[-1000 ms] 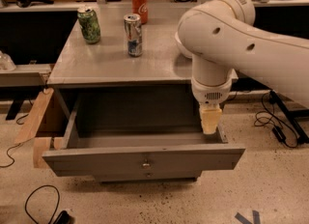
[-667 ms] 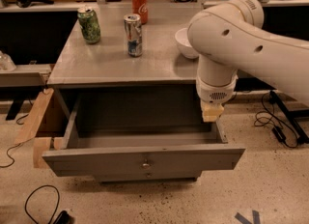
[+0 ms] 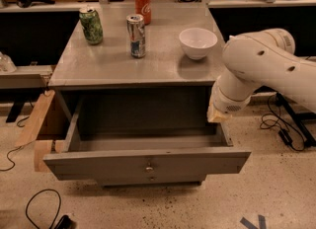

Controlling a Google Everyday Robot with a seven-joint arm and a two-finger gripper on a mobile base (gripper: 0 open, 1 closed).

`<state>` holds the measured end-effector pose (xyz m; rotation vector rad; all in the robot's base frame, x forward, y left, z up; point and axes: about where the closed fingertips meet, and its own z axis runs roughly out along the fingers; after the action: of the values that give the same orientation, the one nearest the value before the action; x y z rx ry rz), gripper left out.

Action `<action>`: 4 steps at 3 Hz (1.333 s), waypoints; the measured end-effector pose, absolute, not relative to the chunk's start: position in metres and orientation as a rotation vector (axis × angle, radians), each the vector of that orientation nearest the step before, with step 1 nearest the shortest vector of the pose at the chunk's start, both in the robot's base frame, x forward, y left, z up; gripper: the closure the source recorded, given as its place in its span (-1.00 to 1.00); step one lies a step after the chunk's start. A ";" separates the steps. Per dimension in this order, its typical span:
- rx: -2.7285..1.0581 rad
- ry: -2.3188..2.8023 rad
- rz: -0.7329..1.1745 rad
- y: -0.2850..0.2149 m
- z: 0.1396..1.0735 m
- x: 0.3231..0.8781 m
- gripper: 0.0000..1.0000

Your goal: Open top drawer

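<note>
You see the drawer (image 3: 98,163) pulled out, the gripper (image 3: 217,116) above its right side, its jaws shut.

top drawer (image 3: 98,162) open, hand (image 3: 217,115) beside its wall

The robot's single white arm (image 3: 284,72) enters from the right edge of the camera view, its thick link running leftward to a rounded, bulbous joint (image 3: 252,57) dotted with small dark holes; from that bend the limb turns sharply down and to the left into a shorter, ringed wrist (image 3: 229,99); the gripper (image 3: 216,114) hangs at the wrist's lower end, pointing downward, right of centre in the frame and below the bend, with only its tan tip showing beneath the white housing.
</note>
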<state>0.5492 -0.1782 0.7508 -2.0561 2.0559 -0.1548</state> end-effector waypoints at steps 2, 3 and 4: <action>-1.980 2.002 -0.149 -0.182 0.726 0.560 1.00; -2.030 2.004 -0.132 -0.171 0.695 0.561 1.00; -2.063 2.002 -0.100 -0.163 0.668 0.559 1.00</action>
<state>0.5590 -0.1627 0.6679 -2.0627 2.0016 -0.0995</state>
